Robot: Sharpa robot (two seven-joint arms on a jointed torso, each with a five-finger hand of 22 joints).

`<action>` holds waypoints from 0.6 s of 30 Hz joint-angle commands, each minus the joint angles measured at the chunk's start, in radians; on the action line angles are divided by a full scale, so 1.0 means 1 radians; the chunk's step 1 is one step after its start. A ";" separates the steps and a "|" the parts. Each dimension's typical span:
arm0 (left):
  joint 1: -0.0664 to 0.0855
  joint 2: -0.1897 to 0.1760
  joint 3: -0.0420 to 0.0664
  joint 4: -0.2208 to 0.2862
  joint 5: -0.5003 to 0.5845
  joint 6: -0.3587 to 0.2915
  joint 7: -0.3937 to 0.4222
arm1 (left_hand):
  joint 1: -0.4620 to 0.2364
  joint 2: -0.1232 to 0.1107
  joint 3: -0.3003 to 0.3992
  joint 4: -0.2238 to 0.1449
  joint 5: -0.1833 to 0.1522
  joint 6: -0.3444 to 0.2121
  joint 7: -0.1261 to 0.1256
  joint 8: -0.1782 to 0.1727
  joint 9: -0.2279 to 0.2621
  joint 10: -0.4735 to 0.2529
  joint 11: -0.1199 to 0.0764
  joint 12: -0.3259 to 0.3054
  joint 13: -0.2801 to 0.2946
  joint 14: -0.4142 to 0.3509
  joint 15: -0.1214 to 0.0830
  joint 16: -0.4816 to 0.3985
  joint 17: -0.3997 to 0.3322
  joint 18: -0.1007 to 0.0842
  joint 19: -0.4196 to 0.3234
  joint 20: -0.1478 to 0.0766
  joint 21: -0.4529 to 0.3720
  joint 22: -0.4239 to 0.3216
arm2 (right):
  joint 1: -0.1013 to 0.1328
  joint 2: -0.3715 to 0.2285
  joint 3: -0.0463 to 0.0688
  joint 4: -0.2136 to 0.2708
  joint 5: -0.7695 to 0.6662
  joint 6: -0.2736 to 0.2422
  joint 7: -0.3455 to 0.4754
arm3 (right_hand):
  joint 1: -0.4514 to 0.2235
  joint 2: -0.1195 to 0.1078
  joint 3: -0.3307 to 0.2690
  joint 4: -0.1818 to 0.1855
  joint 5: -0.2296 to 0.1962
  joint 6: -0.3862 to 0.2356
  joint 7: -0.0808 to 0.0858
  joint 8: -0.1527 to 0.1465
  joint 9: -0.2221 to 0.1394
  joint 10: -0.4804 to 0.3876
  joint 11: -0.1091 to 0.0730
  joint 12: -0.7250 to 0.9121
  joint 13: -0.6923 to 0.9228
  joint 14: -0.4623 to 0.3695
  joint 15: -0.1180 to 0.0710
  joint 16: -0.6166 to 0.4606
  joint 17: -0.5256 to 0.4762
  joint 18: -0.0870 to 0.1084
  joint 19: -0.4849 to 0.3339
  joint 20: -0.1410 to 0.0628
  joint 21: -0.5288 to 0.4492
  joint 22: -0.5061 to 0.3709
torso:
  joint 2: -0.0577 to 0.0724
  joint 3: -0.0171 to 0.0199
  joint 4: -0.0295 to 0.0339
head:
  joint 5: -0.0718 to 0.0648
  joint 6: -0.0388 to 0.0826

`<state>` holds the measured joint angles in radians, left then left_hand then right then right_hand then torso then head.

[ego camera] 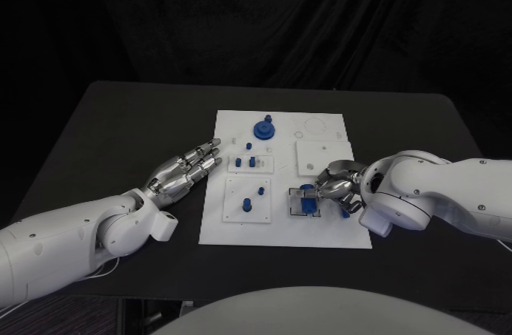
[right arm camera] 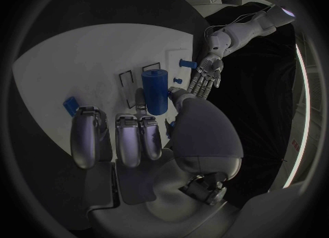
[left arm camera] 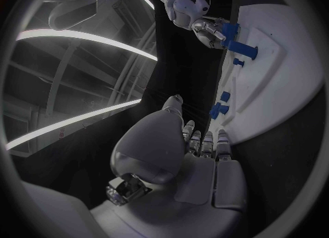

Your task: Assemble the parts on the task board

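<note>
White task board [ego camera: 320,231] mid-table; blue cylinder part [right arm camera: 156,91] held in the right hand.

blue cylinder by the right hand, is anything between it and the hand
Nothing visible stands between them. The right hand is right at the blue cylinder on the task board, its fingertips against the cylinder's side. The left hand rests open beside the board's left edge, clear of it.

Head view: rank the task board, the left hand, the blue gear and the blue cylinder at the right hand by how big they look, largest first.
1. Task board
2. Left hand
3. and 4. Blue gear and blue cylinder: they look about alike, and the right hand hides part of the cylinder, so I won't rank them.
</note>
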<state>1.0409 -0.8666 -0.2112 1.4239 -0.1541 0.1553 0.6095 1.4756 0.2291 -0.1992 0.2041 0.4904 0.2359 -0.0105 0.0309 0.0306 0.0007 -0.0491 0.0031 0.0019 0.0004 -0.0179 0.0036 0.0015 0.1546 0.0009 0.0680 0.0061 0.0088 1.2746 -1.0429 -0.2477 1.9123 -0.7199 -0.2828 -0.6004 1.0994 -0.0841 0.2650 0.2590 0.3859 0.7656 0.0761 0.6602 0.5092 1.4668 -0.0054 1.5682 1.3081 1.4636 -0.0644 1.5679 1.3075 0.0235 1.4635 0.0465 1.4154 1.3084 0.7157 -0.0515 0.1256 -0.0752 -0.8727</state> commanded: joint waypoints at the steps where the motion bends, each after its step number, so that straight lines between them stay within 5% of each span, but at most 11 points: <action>1: -0.002 0.003 0.000 0.001 0.001 0.015 0.001 | 0.002 0.011 0.006 -0.002 0.005 0.003 0.007 0.001 0.001 0.000 0.009 -0.003 -0.002 0.000 0.006 -0.004 -0.002 -0.002 0.002 0.002 -0.003 0.002 | -0.003 0.002 0.000 -0.001 0.007 0.047 -0.025 | -0.015 -0.003 -0.015 0.005 -0.018 -0.010 0.002 -0.002 -0.007 0.104 0.009 0.003 0.263 0.107 0.005 0.003 0.263 0.019 0.028 0.003 -0.004 0.205 | 0.000 0.0002 -0.0009 | 0.002 0.000; 10: -0.003 0.005 0.000 -0.003 0.001 0.017 0.001 | 0.002 0.011 0.007 -0.003 0.005 0.002 0.007 0.001 0.001 0.000 0.009 -0.003 -0.002 0.000 0.007 -0.004 -0.002 -0.002 0.002 0.003 -0.003 0.001 | -0.004 0.009 0.000 -0.007 0.007 0.060 -0.026 | -0.070 0.002 -0.087 0.030 -0.149 -0.031 0.007 -0.009 -0.022 0.104 0.015 0.003 0.263 0.106 0.010 0.001 0.259 0.022 0.022 0.009 -0.017 0.202 | -0.002 0.0002 -0.0011 | 0.007 0.000; 14: -0.003 0.006 0.000 -0.005 0.001 0.018 0.001 | 0.003 0.012 0.007 -0.004 0.005 0.002 0.007 0.001 0.001 0.000 0.009 -0.003 -0.002 0.000 0.008 -0.004 -0.002 -0.003 0.002 0.003 -0.003 0.001 | -0.004 0.010 0.000 -0.009 0.007 0.061 -0.024 | -0.110 0.006 -0.128 0.032 -0.240 -0.043 0.011 -0.012 -0.031 0.104 0.018 0.003 0.263 0.106 0.013 0.001 0.259 0.023 0.021 0.011 -0.021 0.200 | -0.002 0.0000 -0.0010 | 0.008 0.000; 17: -0.004 0.006 0.000 -0.005 0.001 0.019 0.001 | 0.003 0.012 0.007 -0.004 0.005 0.002 0.007 0.001 0.001 0.000 0.009 -0.003 -0.002 0.000 0.008 -0.004 -0.002 -0.003 0.002 0.003 -0.003 0.001 | -0.004 0.011 0.000 -0.010 0.007 0.062 -0.021 | -0.132 0.006 -0.151 0.033 -0.269 -0.047 0.012 -0.012 -0.035 0.104 0.019 0.003 0.263 0.106 0.013 0.002 0.260 0.023 0.020 0.012 -0.022 0.200 | -0.002 0.0001 -0.0005 | 0.009 0.000; 18: -0.004 0.006 0.000 -0.006 0.001 0.019 0.001 | 0.003 0.012 0.007 -0.004 0.005 0.002 0.007 0.001 0.001 0.000 0.009 -0.003 -0.002 0.000 0.008 -0.004 -0.002 -0.003 0.002 0.003 -0.003 0.001 | -0.004 0.011 0.000 -0.010 0.007 0.062 -0.021 | -0.153 0.007 -0.184 0.030 -0.233 -0.050 0.012 -0.011 -0.038 0.104 0.020 0.003 0.263 0.107 0.014 0.002 0.261 0.023 0.020 0.012 -0.023 0.200 | -0.002 0.0003 -0.0005 | 0.009 0.000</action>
<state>1.0397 -0.8627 -0.2111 1.4174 -0.1541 0.1614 0.6085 1.4788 0.2322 -0.1964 0.2014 0.4904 0.2359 -0.0105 0.0309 0.0305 0.0036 -0.0463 0.0031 0.0013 0.0004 -0.0179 0.0036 0.0009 0.1545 0.0008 0.0679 0.0062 0.0088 1.2737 -1.0324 -0.2473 1.9020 -0.7164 -0.2386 -0.6091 0.9569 -0.0772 0.0965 0.2906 0.1393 0.7229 0.0869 0.6514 0.4746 1.4665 0.0092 1.5681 1.3078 1.4651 -0.0550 1.5679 1.3075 0.0398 1.4671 0.0501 1.3965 1.3084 0.7139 -0.0513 0.1243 -0.0667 -0.8727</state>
